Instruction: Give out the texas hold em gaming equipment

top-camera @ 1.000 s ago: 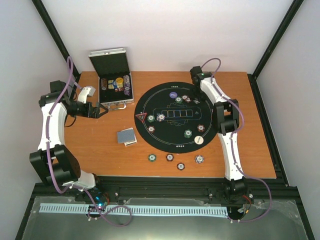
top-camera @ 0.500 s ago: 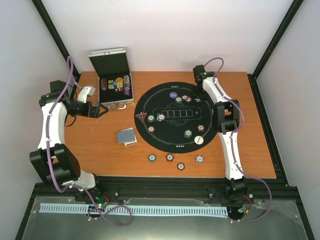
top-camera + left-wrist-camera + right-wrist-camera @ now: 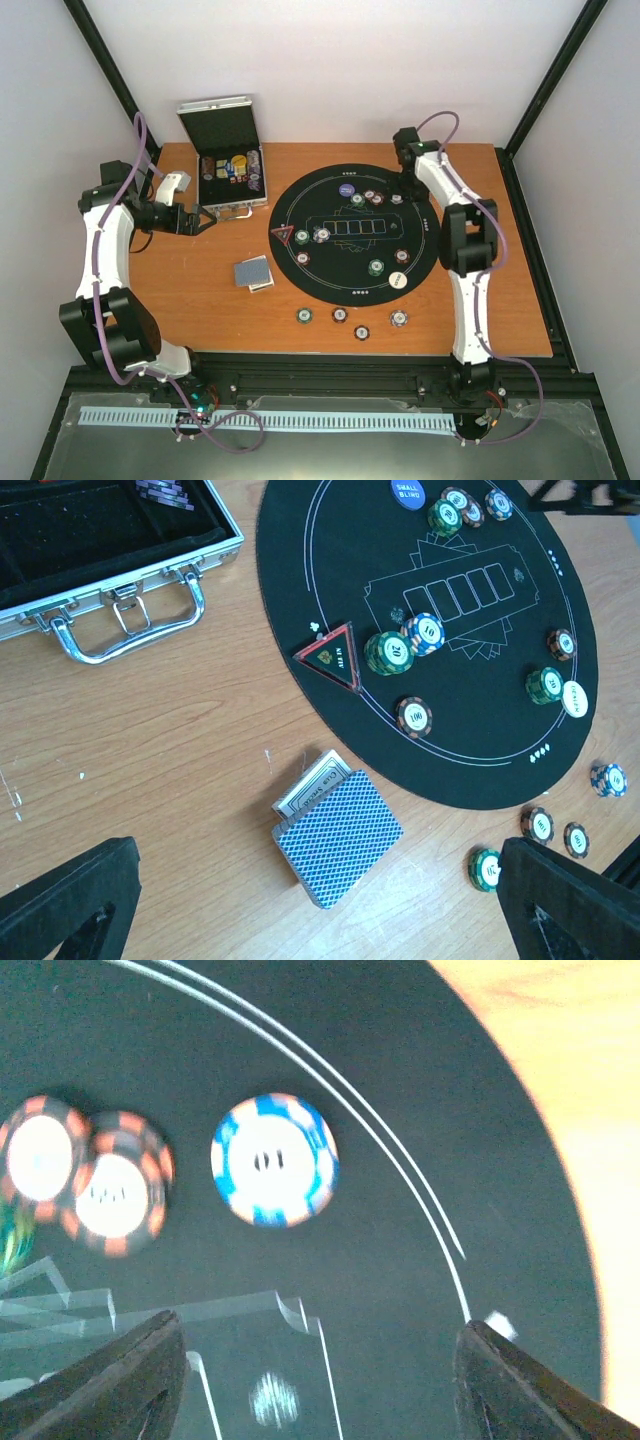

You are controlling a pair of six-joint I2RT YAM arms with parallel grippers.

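A black round mat (image 3: 350, 262) holds several poker chips, a purple button disc (image 3: 346, 189), a white button disc (image 3: 398, 281) and a red triangle marker (image 3: 283, 235). My right gripper (image 3: 320, 1390) hangs open over the mat's far right part. Just ahead of it a blue-and-white chip (image 3: 275, 1160) lies flat, apart from the fingers, with two red-striped chips (image 3: 115, 1195) to its left. My left gripper (image 3: 320, 910) stands wide open and empty above the wood, near the blue-backed card deck (image 3: 338, 838). In the top view the left gripper (image 3: 205, 221) is by the case handle.
A silver hinged case (image 3: 228, 165) stands open at the back left with more chips inside. Several loose chips (image 3: 340, 315) lie on the wood near the front edge. The card deck (image 3: 253, 272) sits on the wood left of the mat.
My right gripper's jaws have spread wider and its wrist has shifted a little right and back. The left arm has not moved.
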